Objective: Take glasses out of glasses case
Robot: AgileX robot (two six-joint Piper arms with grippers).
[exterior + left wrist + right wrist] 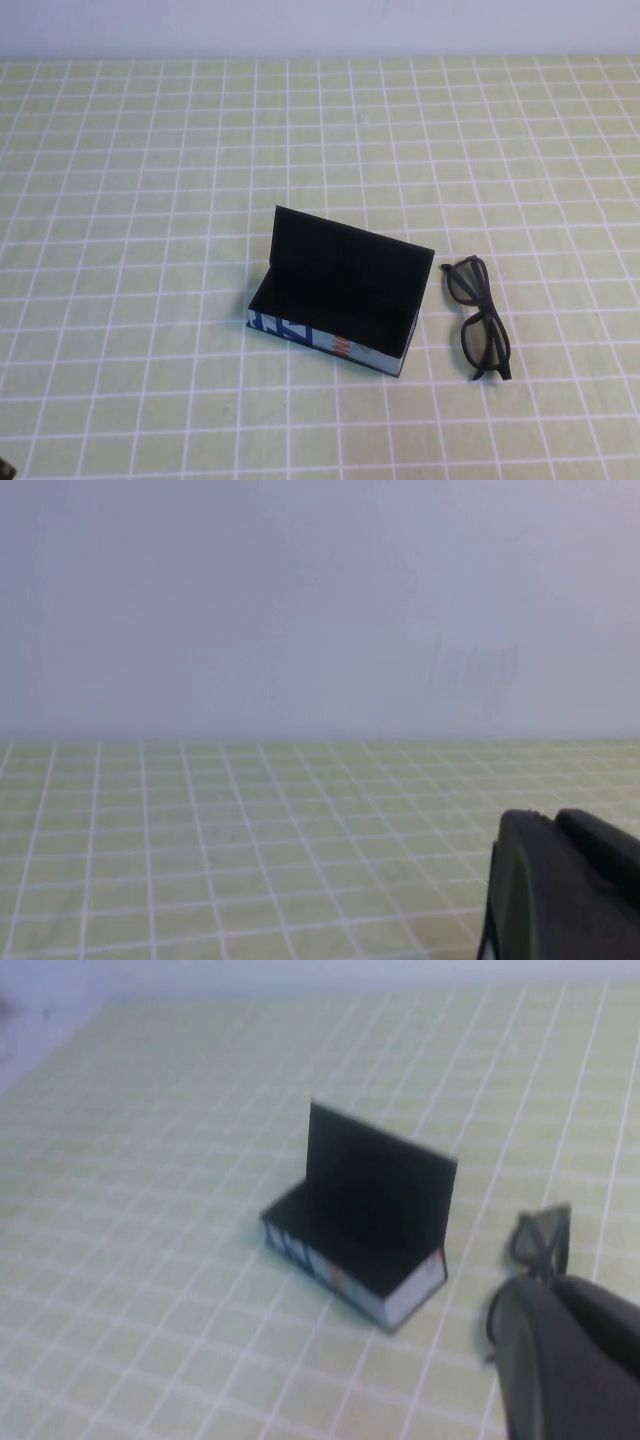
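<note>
One pair of glasses (pixel 478 318) is seen lying on the bench (pixel 150 200), just beside the glasses case (pixel 338 295) at its 3 o'clock. The lid is stood open and upright. The left gripper (pixel 560 890) and right gripper (pixel 565 1360) are shut; both are held above the bench.

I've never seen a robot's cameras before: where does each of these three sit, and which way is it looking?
High view: raised on the robot's side, angled down at the open glasses case and the glasses to its right; neither arm shows.
Left wrist view: on the left arm, facing bare table and wall; a dark part of the left end effector shows.
Right wrist view: on the right arm, facing the case and glasses, behind the right end effector.
High and right wrist share case and glasses.
</note>
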